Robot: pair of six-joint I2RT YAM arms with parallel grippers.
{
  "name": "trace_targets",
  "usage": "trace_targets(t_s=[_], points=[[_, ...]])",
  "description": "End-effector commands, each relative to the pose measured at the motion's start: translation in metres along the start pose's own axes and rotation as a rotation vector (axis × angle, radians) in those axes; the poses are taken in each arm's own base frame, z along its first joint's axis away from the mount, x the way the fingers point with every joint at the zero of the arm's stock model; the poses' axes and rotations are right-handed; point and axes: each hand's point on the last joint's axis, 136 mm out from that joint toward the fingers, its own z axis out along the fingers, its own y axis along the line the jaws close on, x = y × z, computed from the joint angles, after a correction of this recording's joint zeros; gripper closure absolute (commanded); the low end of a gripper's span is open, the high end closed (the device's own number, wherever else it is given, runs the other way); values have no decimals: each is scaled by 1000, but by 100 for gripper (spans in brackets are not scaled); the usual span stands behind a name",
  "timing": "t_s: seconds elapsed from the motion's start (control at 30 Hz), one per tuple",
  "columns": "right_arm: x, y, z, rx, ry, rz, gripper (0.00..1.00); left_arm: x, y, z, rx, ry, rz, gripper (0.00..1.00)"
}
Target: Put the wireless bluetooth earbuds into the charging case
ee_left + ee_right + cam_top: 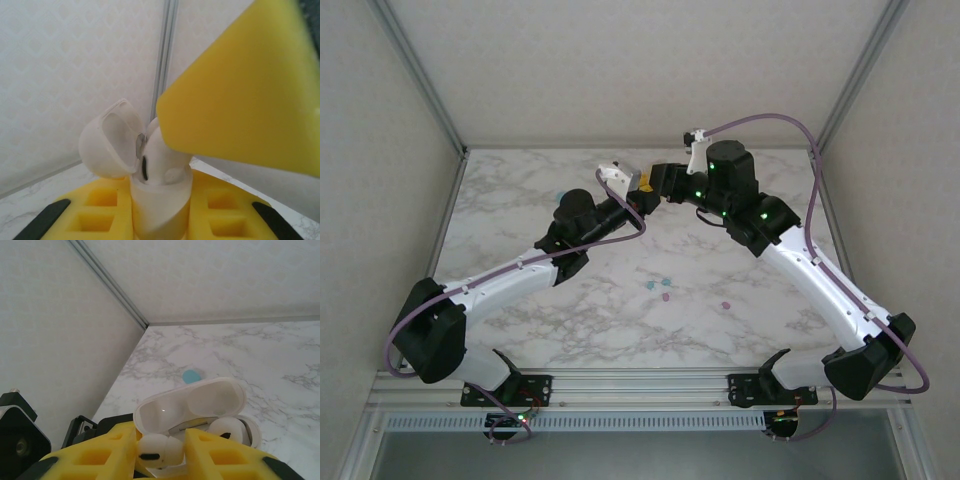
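Right gripper (161,445): jaws nearly closed, yellow fingertips (122,445) either side of one white earbud (152,452) and apparently pinching it.
Earbud axis: head across the jaw gap. In the left wrist view the body stands roughly upright, leaning slightly, with its lower end already in the well.
Bearing to target: the charging case (190,405) lies directly beyond the fingertips, touching the earbud. No lateral reach is needed, only travel along the well.
Lid (107,145): hinged fully back, clear of the entry path.
Second earbud (232,429): seated in the neighbouring well.
Left gripper (161,222): partly closed, on the case body, holding it above the table (520,320).
Nearer arm: the right arm, judged to finish the seating and release.
Teal and pink pieces (650,285): loose on the table, well apart from both grippers, too small to identify.
Markings: no legible brand, label or text.
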Motion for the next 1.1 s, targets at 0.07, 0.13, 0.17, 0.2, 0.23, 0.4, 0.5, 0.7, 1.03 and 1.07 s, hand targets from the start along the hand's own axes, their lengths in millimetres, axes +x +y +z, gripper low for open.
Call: trace_targets(t_s=[0.07,0.13,0.17,0.2,0.23,0.4,0.5,0.7,1.03,1.07], points=[[5,-2,-3,33,27,-12,66,-36,-5,0,12,-108,-3,87],[3,-1,-4,31,21,-13,65,-36,-6,-1,16,-107,-2,87],[1,0,-6,26,16,-14,65,-36,-6,-1,16,-105,-3,87],[0,2,-6,23,14,-14,64,-35,-6,-1,15,-103,-1,87],[-2,3,-7,20,10,-16,64,-35,-6,-2,15,-102,1,87],[-12,9,-15,5,-22,-25,61,-31,-6,-4,11,-90,2,87],[-16,14,-18,-10,-30,-29,59,-30,-6,-6,11,-84,5,87],[-23,20,-26,-28,-55,-34,60,-26,-6,-8,8,-71,8,87],[-20,23,-28,-33,-6,-48,79,-25,-5,-9,3,-61,13,87],[-18,23,-28,-31,4,-48,81,-25,-5,-9,2,-62,13,87]])
